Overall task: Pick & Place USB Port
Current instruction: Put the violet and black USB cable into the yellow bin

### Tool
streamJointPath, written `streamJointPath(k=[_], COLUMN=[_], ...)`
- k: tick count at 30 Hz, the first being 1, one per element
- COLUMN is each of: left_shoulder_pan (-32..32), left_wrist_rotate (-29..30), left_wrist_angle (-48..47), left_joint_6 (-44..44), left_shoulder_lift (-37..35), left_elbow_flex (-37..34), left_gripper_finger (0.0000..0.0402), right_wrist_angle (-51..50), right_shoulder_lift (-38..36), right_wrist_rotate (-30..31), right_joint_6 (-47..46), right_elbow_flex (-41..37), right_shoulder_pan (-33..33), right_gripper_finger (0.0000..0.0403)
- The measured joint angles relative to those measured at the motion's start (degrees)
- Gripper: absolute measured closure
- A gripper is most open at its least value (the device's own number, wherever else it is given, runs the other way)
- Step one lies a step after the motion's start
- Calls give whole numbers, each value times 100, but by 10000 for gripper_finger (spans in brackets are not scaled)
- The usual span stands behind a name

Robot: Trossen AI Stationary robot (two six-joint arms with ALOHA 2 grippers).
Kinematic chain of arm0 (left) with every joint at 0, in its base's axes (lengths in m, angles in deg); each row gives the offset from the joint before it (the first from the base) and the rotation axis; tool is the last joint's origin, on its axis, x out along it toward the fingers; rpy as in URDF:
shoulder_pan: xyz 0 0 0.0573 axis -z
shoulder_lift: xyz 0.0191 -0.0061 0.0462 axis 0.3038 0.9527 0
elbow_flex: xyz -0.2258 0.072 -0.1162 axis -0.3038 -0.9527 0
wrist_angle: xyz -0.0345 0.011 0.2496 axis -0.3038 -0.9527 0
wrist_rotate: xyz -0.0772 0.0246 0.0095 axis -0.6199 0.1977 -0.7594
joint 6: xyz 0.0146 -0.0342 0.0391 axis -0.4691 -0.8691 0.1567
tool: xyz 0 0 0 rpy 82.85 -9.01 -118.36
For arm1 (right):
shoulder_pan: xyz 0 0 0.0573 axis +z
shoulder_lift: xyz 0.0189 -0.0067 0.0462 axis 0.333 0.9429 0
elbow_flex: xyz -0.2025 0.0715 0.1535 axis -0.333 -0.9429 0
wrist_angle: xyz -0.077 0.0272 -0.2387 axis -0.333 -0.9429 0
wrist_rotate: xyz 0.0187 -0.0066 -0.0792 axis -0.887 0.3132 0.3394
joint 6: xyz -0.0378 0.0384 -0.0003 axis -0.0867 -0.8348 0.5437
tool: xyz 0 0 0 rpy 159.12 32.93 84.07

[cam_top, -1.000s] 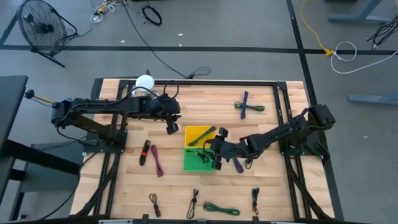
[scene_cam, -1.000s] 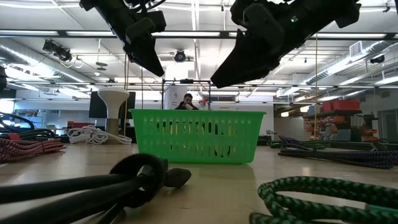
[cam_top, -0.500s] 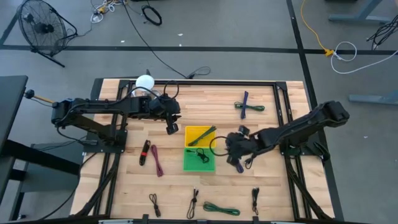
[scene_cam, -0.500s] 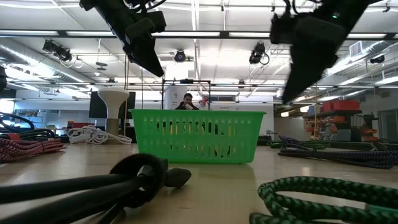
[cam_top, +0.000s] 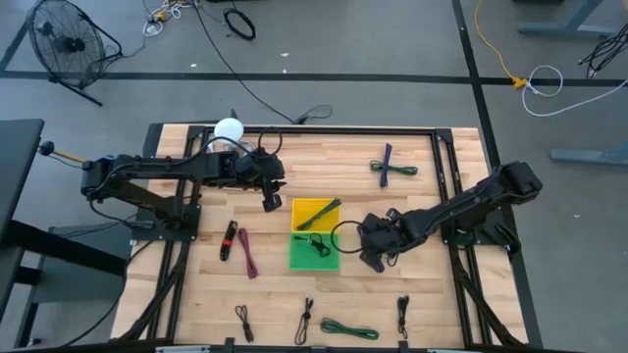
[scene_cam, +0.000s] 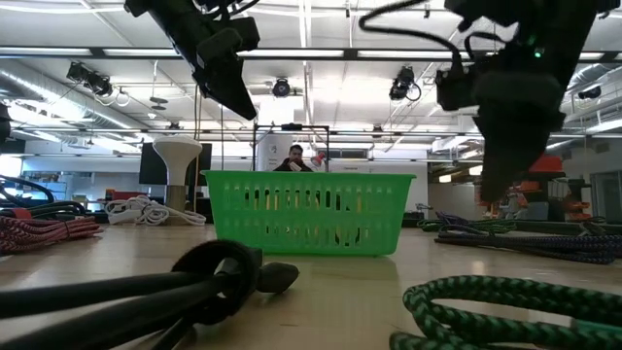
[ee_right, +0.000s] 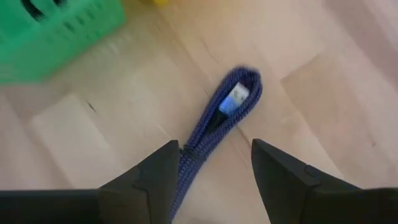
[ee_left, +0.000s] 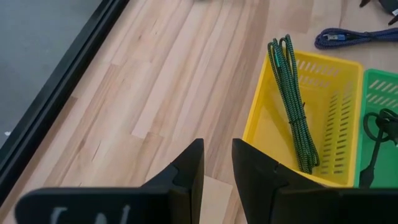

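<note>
High view: a pale wooden table (cam_top: 294, 157) inside a black frame, on a grey floor with a fan (cam_top: 61, 39) and loose cables. A yellow basket (cam_top: 306, 210) and a green basket (cam_top: 299, 257) sit touching at mid-table, each holding cord. The right gripper (cam_top: 371, 257) hangs just beside the green basket, fingers spread with nothing between them — directly over a folded blue USB cable (ee_right: 219, 118) lying on the wood. The left gripper (cam_top: 272, 201) waits near the yellow basket, fingers nearly closed and empty. Low view: an open workshop behind the table, ceiling lights, and a person (scene_cam: 293, 157) far back.
</note>
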Motion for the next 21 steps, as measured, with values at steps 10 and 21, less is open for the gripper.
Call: streamJointPath(k=[10,21], left_shoulder_pan=[-1,-2], left_wrist_rotate=[0,1], left_wrist_angle=[2,4], left_joint_6=[-4,-8], left_shoulder_lift=[0,0], left_elbow_flex=[0,0], left_gripper_finger=[314,314], right_wrist_angle=[52,448], right_shoulder_lift=[551,848], right_wrist_rotate=[-254,-284], right_joint_6=[-94,-170], right_elbow_flex=[0,17], right_shoulder_pan=[0,4], right_gripper_finger=[199,211])
